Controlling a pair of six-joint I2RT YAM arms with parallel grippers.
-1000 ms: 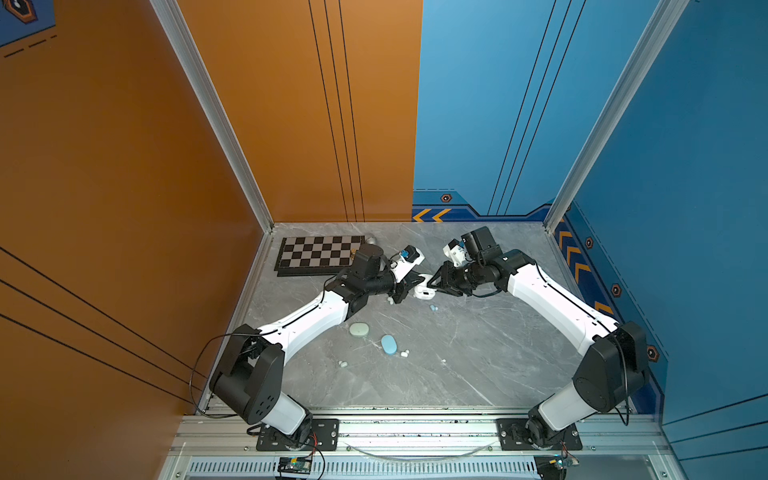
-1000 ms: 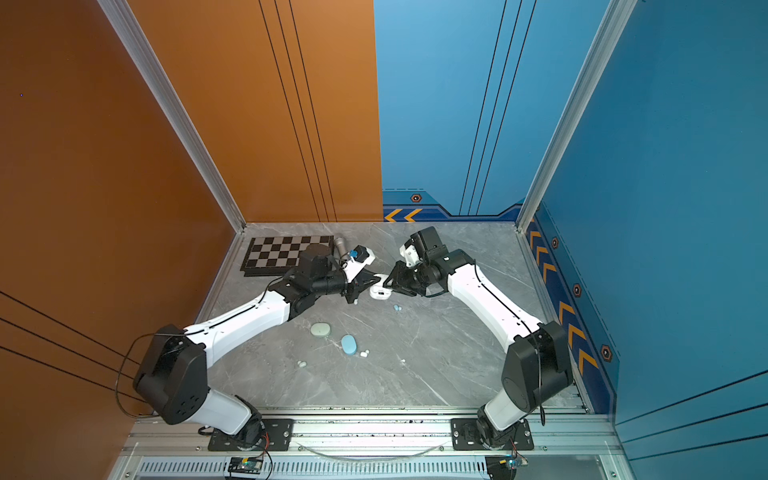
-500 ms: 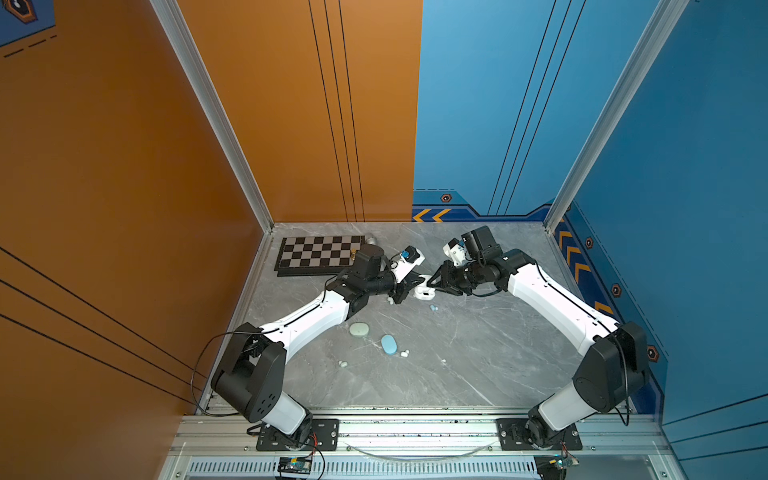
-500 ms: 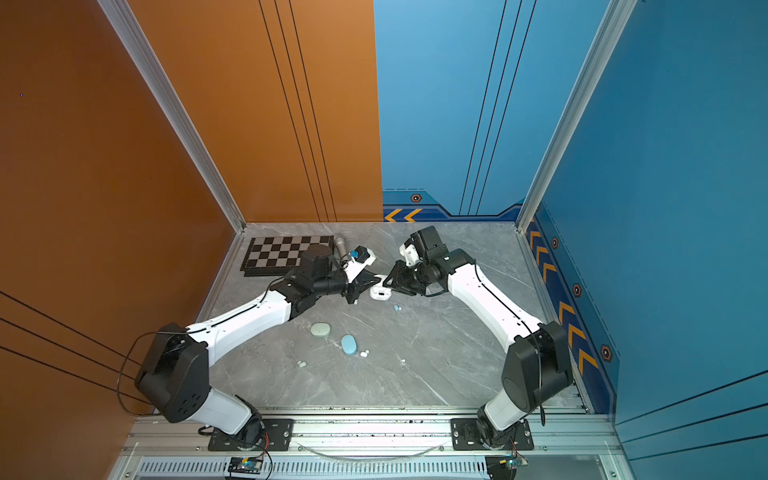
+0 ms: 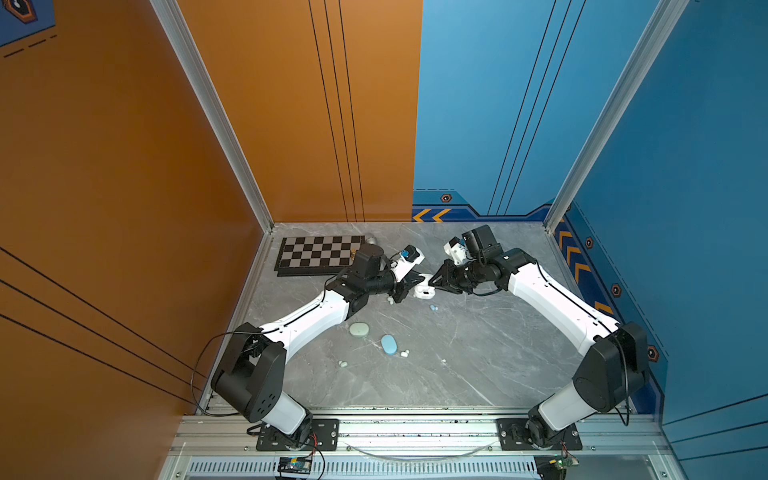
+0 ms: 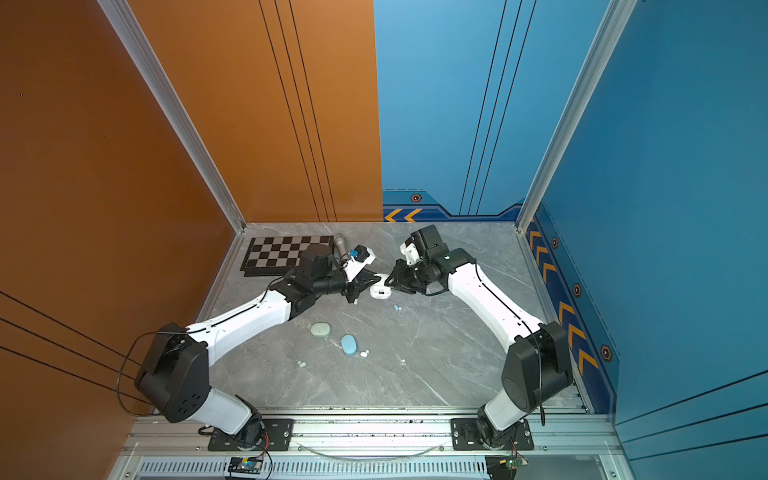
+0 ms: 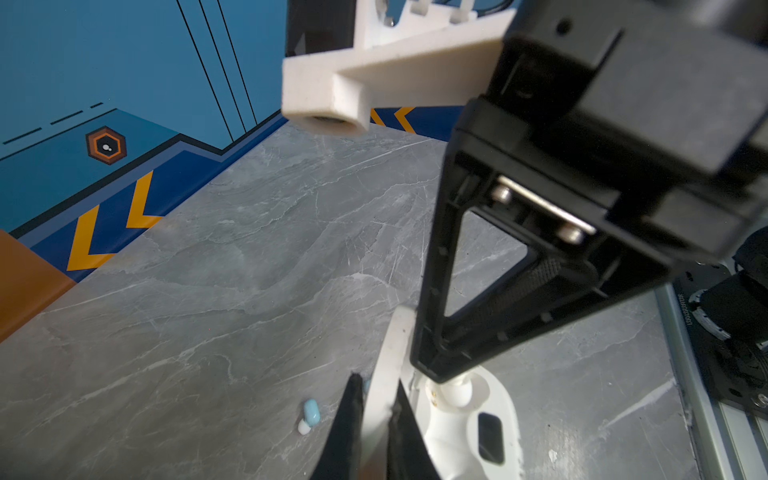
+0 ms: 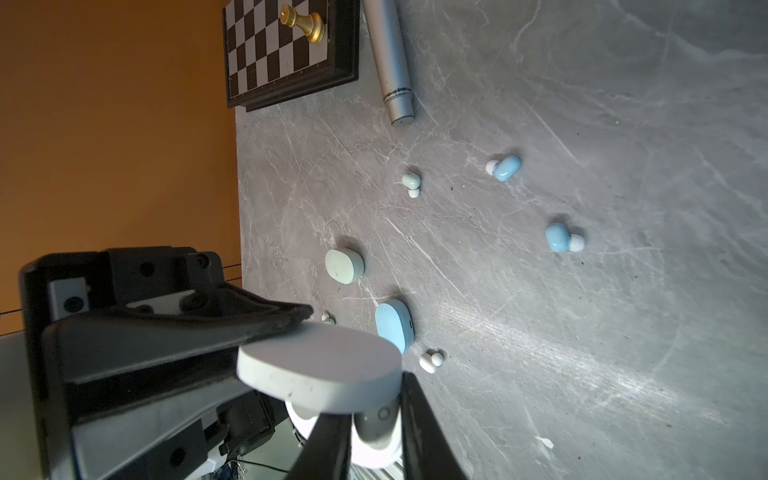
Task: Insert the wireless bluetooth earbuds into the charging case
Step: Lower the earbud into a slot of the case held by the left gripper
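Left claw [image 7: 376, 399] clenched on lid of open white case [image 7: 451, 436]; right claw [image 7: 436, 370] pinching bean-sized white earbud [image 8: 378, 419] inside

Top views look down from high — wrist views closely share the case [image 7: 453, 432].

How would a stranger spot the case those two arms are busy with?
From the black-and-white chessboard at the table's far left, look right to where both arms' jaws meet. There is the white oval plastic charging case, lid open; the pale mint case and pale blue case lie shut.
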